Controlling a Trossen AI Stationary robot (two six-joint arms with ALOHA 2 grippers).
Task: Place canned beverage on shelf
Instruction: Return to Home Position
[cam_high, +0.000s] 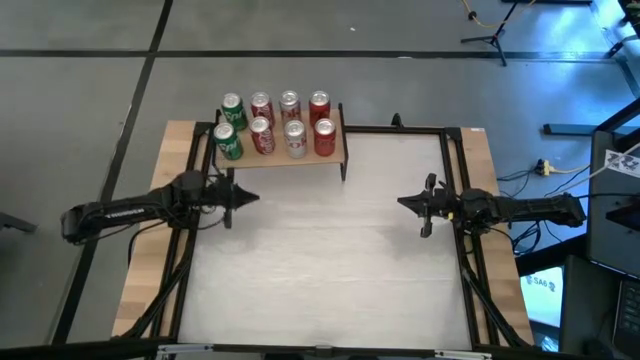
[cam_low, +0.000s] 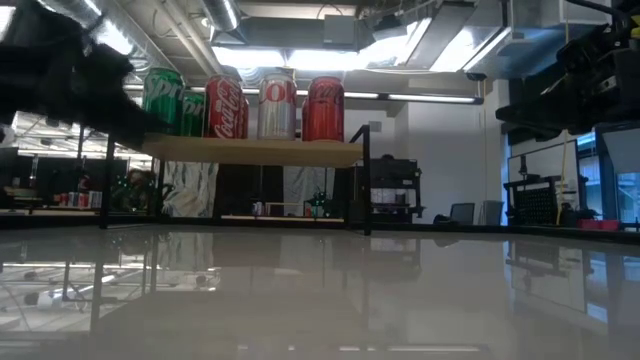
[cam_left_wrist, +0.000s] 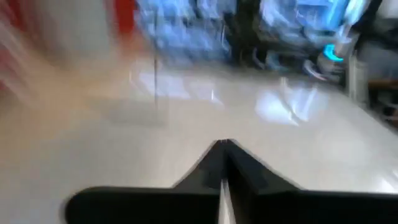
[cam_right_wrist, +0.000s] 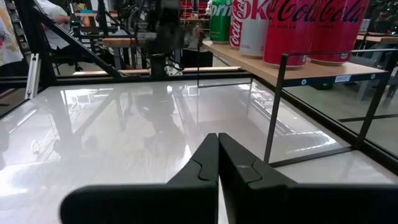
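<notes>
The shelf (cam_high: 285, 158), a small light-wood board on thin black legs, stands at the table's far left; it also shows in the low view (cam_low: 250, 150). Several cans stand upright on it in two rows: green cans (cam_high: 230, 128) at its left end, red and silver cans (cam_high: 292, 125) beside them. My left gripper (cam_high: 255, 196) is shut and empty over the table, just near of the shelf. My right gripper (cam_high: 402, 203) is shut and empty at the table's right.
A black frame (cam_high: 400, 128) and wooden side strips (cam_high: 145, 260) border the white tabletop (cam_high: 320, 270). Stands, cables and equipment lie on the floor beyond the table.
</notes>
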